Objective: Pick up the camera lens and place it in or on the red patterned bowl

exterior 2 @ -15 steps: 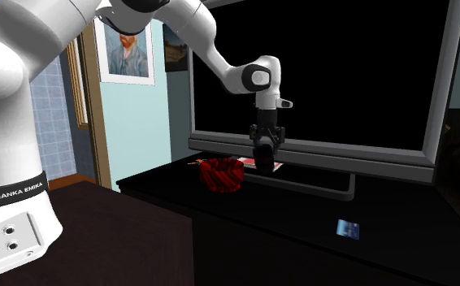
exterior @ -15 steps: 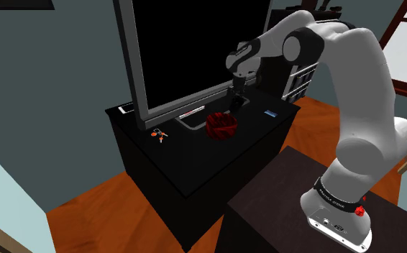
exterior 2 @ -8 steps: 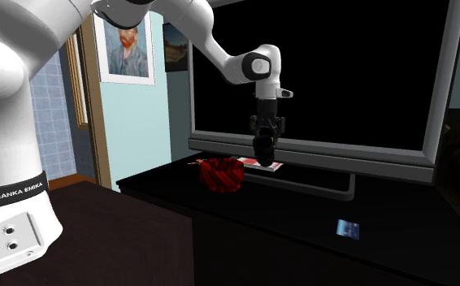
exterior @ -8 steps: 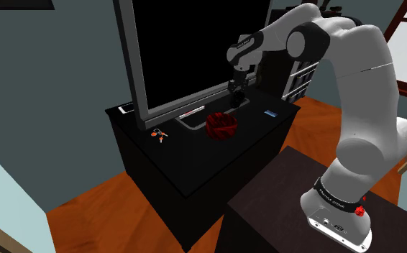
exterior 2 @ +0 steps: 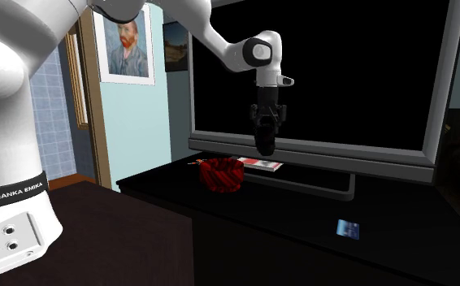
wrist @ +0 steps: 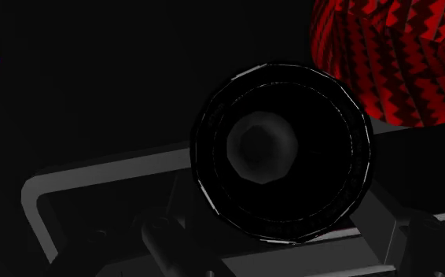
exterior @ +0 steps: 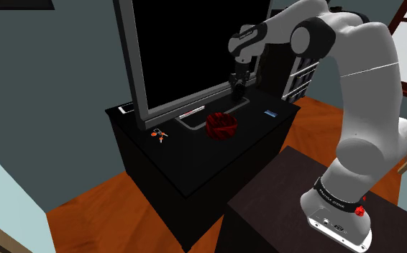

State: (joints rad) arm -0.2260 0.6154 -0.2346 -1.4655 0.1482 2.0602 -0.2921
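The camera lens (exterior 2: 263, 147) is a short black cylinder clasped at the tip of my gripper (exterior 2: 263, 140), which is shut on it. It hangs well above the black cabinet top, in front of the television screen. In the shoulder view the gripper (exterior: 235, 85) and the lens (exterior: 235, 91) hang up and to the right of the red patterned bowl (exterior: 221, 126). The bowl (exterior 2: 223, 174) stands upright on the cabinet, down and to the left of the lens in the second exterior view. In the wrist view the lens's round face (wrist: 280, 153) shows, with the bowl (wrist: 394, 55) beyond it.
A large black television (exterior: 180, 50) stands on its grey foot (wrist: 95, 189) along the back of the black cabinet (exterior: 195, 162). A red and white book (exterior 2: 261, 164) lies under the screen. A small blue card (exterior 2: 349, 228) and an orange item (exterior: 159, 134) lie on the cabinet top.
The gripper has risen straight up from near the cabinet top, carrying the lens with it. The bowl has not moved.
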